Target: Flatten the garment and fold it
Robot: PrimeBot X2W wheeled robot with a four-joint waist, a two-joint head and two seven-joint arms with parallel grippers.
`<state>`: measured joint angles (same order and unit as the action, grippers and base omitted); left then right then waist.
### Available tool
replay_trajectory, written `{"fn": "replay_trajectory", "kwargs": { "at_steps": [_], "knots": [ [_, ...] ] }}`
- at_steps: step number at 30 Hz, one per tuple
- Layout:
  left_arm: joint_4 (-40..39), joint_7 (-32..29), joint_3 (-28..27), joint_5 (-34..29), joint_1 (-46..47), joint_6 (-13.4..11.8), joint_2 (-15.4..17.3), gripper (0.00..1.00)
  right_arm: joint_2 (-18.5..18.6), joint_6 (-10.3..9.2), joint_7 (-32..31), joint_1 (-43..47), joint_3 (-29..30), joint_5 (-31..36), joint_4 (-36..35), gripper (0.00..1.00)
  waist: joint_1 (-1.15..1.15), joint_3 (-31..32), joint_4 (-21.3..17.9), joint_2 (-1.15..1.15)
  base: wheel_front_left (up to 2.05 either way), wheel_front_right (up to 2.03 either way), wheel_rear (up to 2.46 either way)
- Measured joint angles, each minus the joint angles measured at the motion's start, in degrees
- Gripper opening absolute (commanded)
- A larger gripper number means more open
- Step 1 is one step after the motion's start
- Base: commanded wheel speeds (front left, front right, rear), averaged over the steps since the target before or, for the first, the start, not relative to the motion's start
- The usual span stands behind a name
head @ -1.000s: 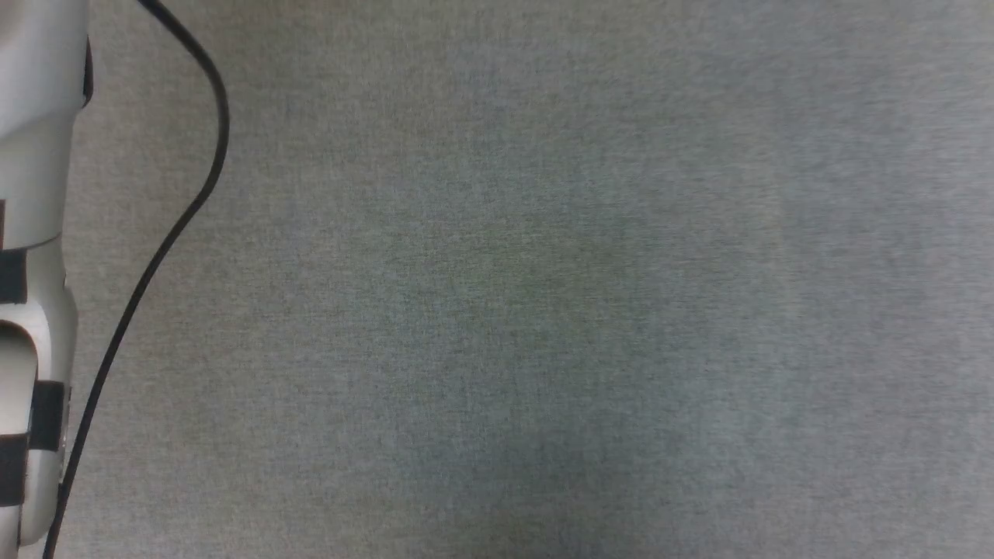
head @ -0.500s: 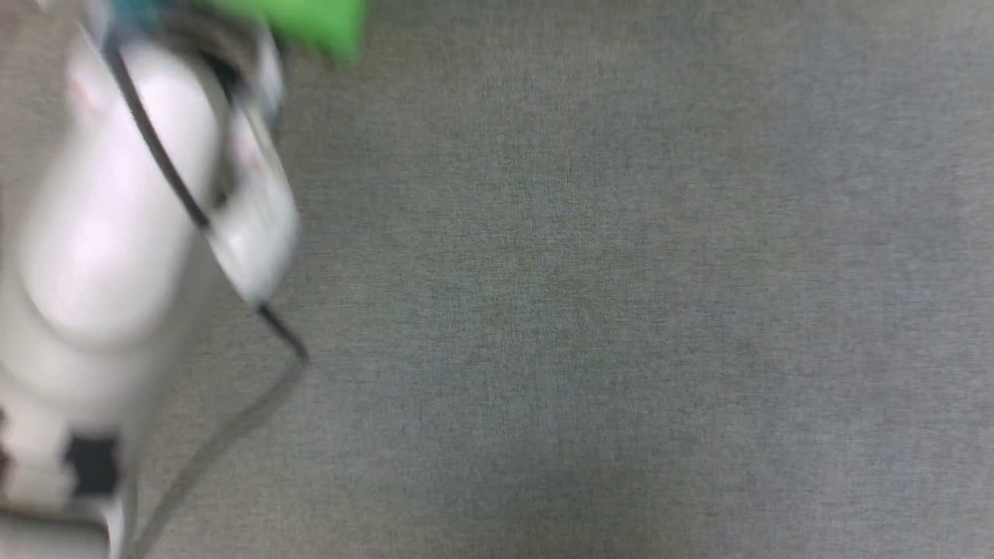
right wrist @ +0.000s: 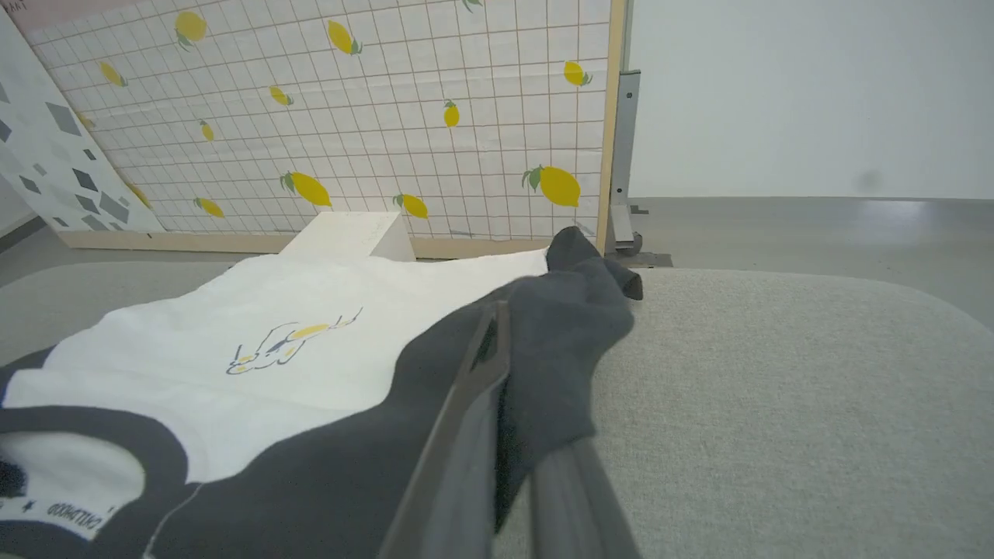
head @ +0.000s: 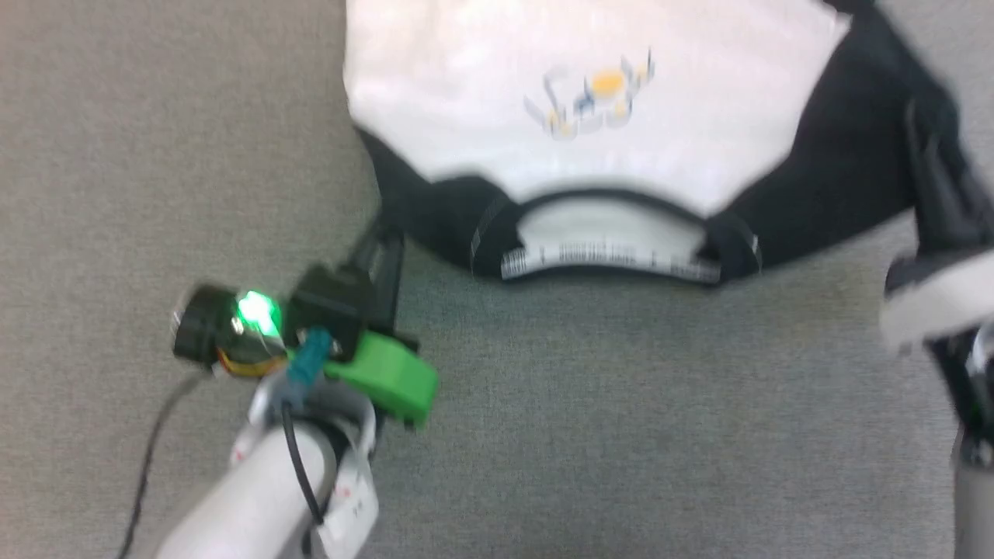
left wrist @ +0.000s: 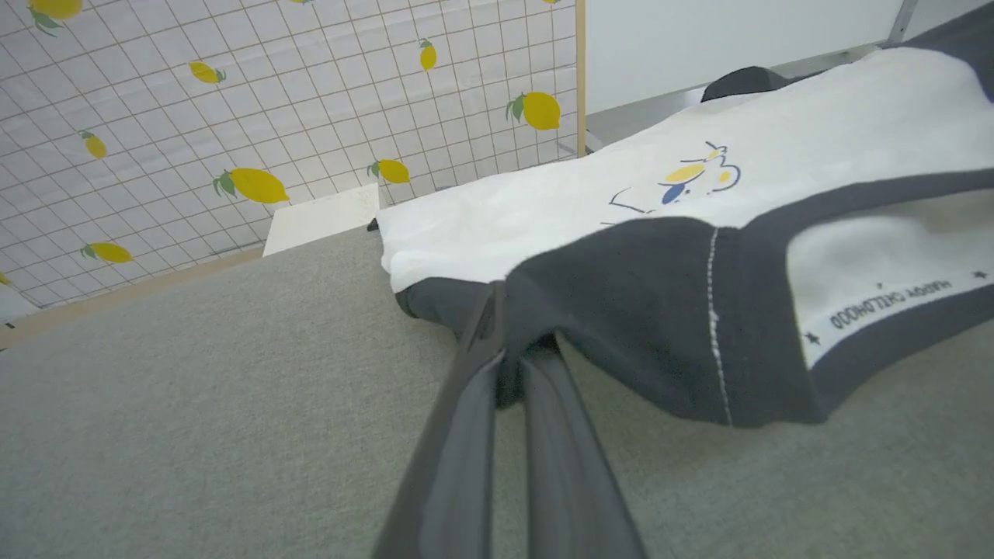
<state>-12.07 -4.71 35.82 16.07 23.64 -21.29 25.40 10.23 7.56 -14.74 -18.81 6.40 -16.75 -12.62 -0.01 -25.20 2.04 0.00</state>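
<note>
Two hands grip one T-shirt (head: 683, 147), which is held chest-up above the grey counter (head: 621, 435) with its neckband (head: 613, 268) towards the robot. The shirt is white with black sleeves, and a small yellow-and-blue print (head: 598, 97) sits on the chest.

The left hand (left wrist: 509, 369) is closed on a fold of black cloth at the shirt's left shoulder, its fingers pressed together with the cloth between them. The right hand (right wrist: 501, 353) is closed on the black right sleeve (right wrist: 575, 326), which bunches up and hangs over its fingers. In the head view that side is blurred.

The left wrist carries a green block (head: 384, 380) and a lit green lamp (head: 252, 310). Beyond the counter stands a grid-patterned screen with lemons (right wrist: 373, 116), with a white block (right wrist: 349, 233) at its foot.
</note>
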Motion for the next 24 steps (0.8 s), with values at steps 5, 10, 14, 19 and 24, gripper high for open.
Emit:
{"fn": "replay_trajectory", "kwargs": {
  "at_steps": [5,10,14,19,24],
  "knots": [
    [-0.2,-0.6,1.8,2.4,-5.3,0.3,0.5,0.0,-2.4,0.0,-0.1,9.8,2.6,0.6,-0.4,0.0,0.0,3.6,-0.2,0.0,0.0,0.0,0.0],
    [0.3,-0.2,2.5,4.4,-8.4,1.1,0.8,0.0,-4.4,0.0,-1.0,17.7,4.0,1.2,-0.3,0.0,0.0,6.3,-0.1,0.0,0.0,0.0,0.0],
    [1.5,-0.2,2.7,6.8,-11.9,1.4,1.5,0.0,-5.8,0.0,-1.4,22.0,4.2,1.2,-0.2,0.0,0.0,8.2,-0.3,0.0,0.0,0.0,0.0],
    [2.3,-2.6,3.6,10.0,-17.9,1.4,3.0,0.0,-6.5,0.0,-2.2,26.1,4.2,1.2,-0.6,0.0,0.0,10.8,-0.7,0.0,0.0,0.0,0.0],
    [1.5,-6.0,4.8,13.2,-23.0,1.6,4.4,0.0,-7.1,0.0,-4.1,30.1,3.6,1.7,-0.6,0.0,0.0,13.3,-1.3,0.0,0.0,0.0,0.0]
  ]
}}
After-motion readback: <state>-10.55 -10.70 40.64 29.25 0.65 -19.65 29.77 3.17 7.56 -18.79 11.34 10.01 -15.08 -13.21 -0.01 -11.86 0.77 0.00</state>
